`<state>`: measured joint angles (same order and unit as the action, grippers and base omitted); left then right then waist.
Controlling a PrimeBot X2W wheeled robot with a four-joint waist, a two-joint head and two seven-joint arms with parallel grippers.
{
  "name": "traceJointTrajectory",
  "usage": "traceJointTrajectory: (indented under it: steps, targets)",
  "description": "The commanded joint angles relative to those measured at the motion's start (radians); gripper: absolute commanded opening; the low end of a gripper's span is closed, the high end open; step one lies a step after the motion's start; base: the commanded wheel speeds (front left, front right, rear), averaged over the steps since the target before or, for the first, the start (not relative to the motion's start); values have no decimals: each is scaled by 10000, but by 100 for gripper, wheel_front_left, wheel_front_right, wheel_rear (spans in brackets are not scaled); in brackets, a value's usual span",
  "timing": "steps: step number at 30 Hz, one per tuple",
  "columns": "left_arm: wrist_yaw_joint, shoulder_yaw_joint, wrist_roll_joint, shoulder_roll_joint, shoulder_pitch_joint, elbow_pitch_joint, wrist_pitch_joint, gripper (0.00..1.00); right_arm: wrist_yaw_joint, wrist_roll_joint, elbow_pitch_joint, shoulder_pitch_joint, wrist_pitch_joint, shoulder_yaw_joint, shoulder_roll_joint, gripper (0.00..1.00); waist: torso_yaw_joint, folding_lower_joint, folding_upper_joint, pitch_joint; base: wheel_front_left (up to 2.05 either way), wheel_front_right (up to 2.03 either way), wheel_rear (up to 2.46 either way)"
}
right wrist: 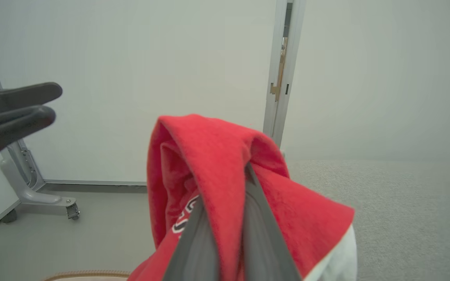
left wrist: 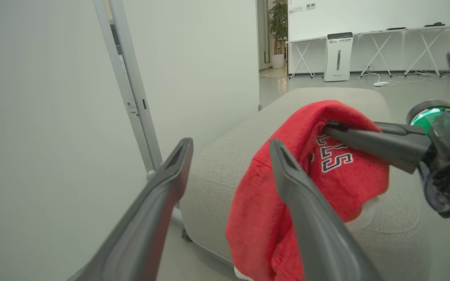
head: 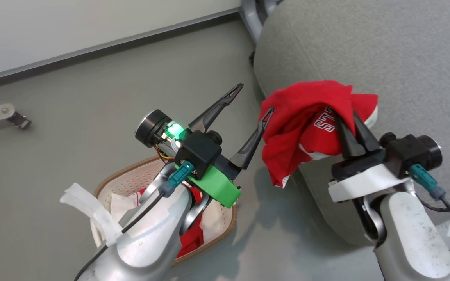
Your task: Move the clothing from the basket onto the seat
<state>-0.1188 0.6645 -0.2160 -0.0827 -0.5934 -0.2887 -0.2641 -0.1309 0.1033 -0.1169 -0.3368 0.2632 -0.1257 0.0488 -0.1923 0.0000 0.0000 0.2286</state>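
Note:
A red garment (head: 307,125) with white lettering hangs pinched in my right gripper (head: 344,117), draped over the left edge of the grey seat (head: 385,58). The same garment (right wrist: 217,164) covers that gripper's fingertips in the right wrist view. My left gripper (head: 256,99) is open and empty, its right finger close beside the cloth (left wrist: 318,164). Below my left arm sits the cream basket (head: 131,181) on the floor, with a second red garment (head: 191,238) and white fabric inside, largely hidden by the arm.
Grey floor (head: 92,97) stretches to a white wall with a dark skirting strip. A metal caster leg (head: 2,115) lies at the far left. A wheeled grey frame (right wrist: 33,191) stands by the wall near the seat.

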Motion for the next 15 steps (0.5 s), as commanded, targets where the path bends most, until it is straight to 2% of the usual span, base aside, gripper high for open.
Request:
traceJointTrajectory:
  steps: [1, 9, 15]
  targets:
    - [-30, 36, 119, -94, 182, -44, -6, 100, 3, -98, 133, 138, 24, 208, 28, 0, -477, 0, 0, 296, 0, 0, 0]
    - [-61, 249, 144, -148, 96, -220, -6, 100, 3, -93, 611, 566, 24, 1232, 25, 0, -958, 0, 0, 573, 0, 0, 0]
    - [-70, 222, 182, -228, -84, -161, -6, 100, 3, 20, 1097, 304, 24, 1599, 30, 0, -1095, 0, 0, 833, 0, 0, 0]
